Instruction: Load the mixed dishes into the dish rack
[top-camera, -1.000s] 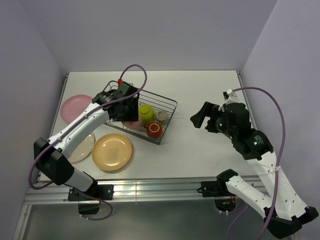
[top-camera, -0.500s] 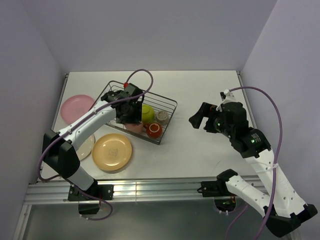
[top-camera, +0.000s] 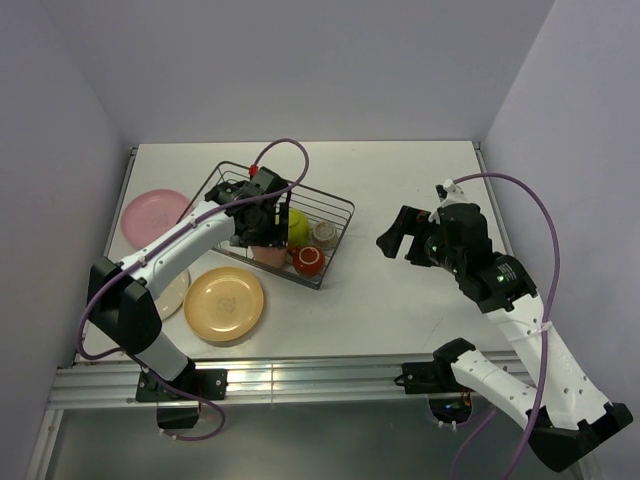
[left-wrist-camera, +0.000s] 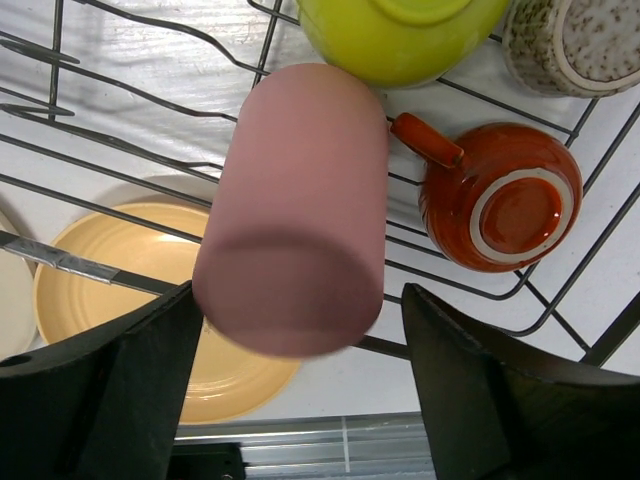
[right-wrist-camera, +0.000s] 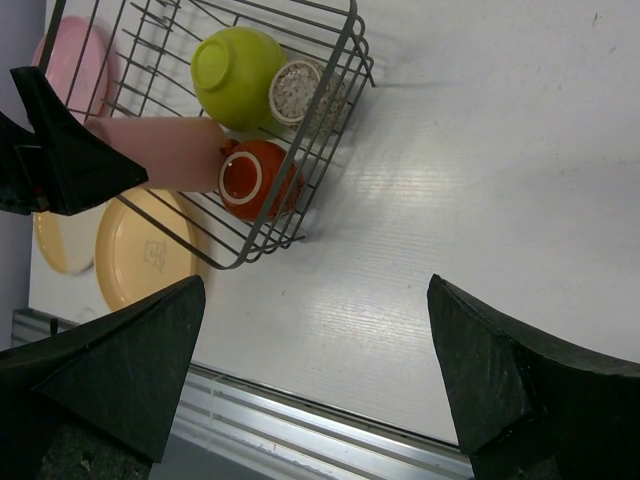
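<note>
In the near part of the rectangular silver wire dish rack (top-camera: 318, 195), a salmon-pink tumbler (left-wrist-camera: 295, 200) on its side, closed end toward the left wrist camera. Lies between the fingers of the left gripper (left-wrist-camera: 300, 300), spread wide to either side: one finger right at the tumbler's wall, a narrow gap before the other, so no clear pinch. Just past the tumbler's far end, an upturned round lime-green bowl (left-wrist-camera: 400, 35). Beside it, in the rack's right corner, a small speckled grey-beige cup (left-wrist-camera: 575, 40). Next to the tumbler, base up, a small red mug (left-wrist-camera: 500, 210), handle aimed at the tumbler with a slim gap between. Bare wavy dividers along the rack's far-left part. Beyond the near rim, showing through the wires, a round tan-orange plate (top-camera: 224, 304), just beside the rack. Further left, a round pale cream plate (top-camera: 170, 295) partly under the left arm (top-camera: 165, 255), and a round pink plate (top-camera: 150, 212) close to the left edge of the white table (top-camera: 400, 180). Over the broad open stretch right of the rack, the right gripper (right-wrist-camera: 316, 285), fingers spread, holding nothing, well apart from the rack's rim.
</note>
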